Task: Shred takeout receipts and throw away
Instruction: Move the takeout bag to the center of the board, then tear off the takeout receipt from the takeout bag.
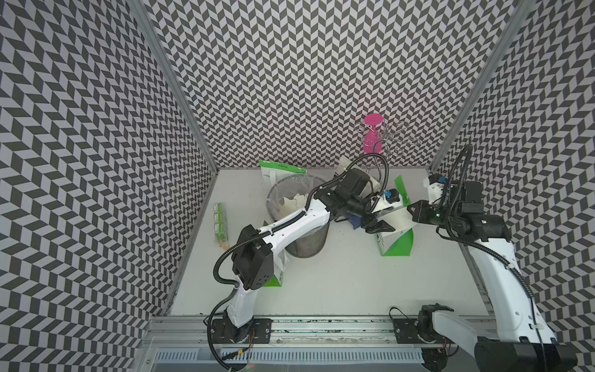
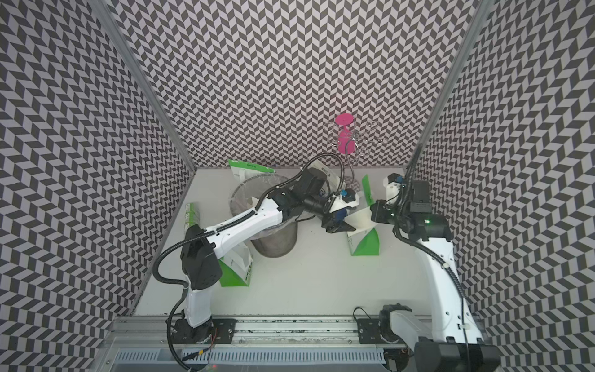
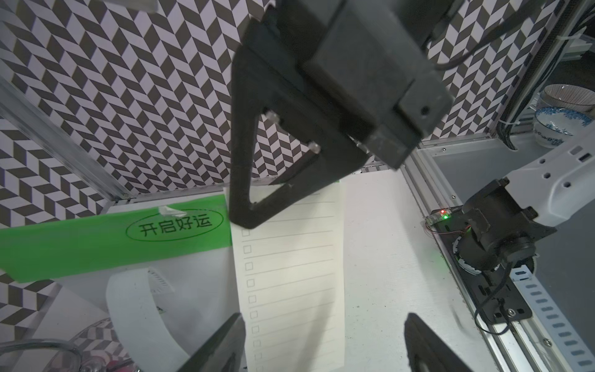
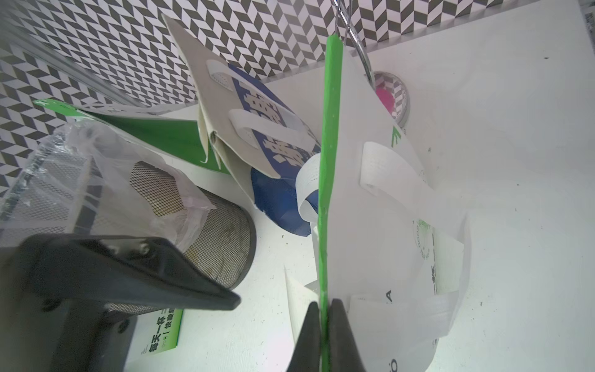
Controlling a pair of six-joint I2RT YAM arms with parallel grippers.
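Left wrist view gives me the clearest look at the receipt (image 3: 289,257): a long white slip printed with lines and small boxes, hanging in the air on the right-arm side of the mesh bin (image 1: 306,244). Its far end disappears behind the right gripper (image 1: 412,211), and its near end runs between the fingers of my left gripper (image 3: 325,319). Those fingers stand apart, one on each side of the paper, and I can't see either one touching it.

In the right wrist view the right gripper's jaws are pressed together on the green rim of the green-and-white bag (image 4: 386,209). A corner of the slip slides in beside that rim. I cannot tell whether it is pinched there too. The bag stands on the table (image 1: 338,283) just beside the bin. A blue-and-white bag (image 4: 273,193) leans between bag and bin.

Jagged white scraps (image 1: 291,204) lie inside the bin against its clear liner.

In both top views my left arm climbs from its base on the front rail and bends at an elbow in front of the bin. Its forearm then crosses over the bin's rim, with the wrist stretched out past it. My right arm rises along the side wall well away from the bin and folds high. Its wrist is turned back so the gripper points toward the bin, meeting the left one tip to tip.
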